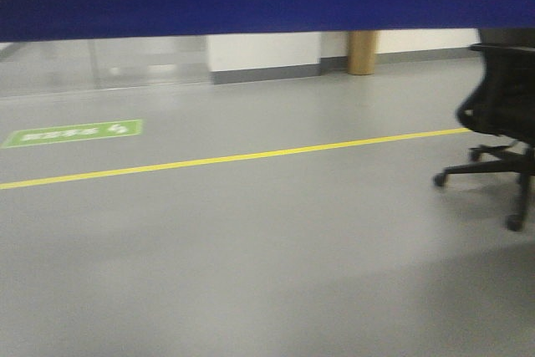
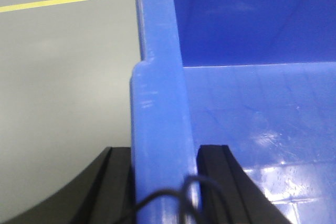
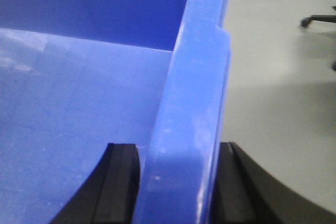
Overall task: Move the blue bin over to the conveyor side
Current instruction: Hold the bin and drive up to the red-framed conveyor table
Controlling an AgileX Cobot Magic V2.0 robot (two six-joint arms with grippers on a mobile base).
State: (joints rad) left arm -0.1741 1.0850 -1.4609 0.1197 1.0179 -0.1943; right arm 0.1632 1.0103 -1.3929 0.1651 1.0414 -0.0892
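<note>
left hand (image 2: 165,156) and right hand (image 3: 176,153) clamp the blue bin (image 2: 252,108) rim; green floor sign (image 1: 73,132) blurred.

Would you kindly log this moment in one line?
left tool: shut on blue bin wall | right tool: shut on opposite wall | conveyor: unseen

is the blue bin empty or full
Looks empty: both wrist views show only bare walls and floor inside the blue bin; the rest is unseen.
</note>
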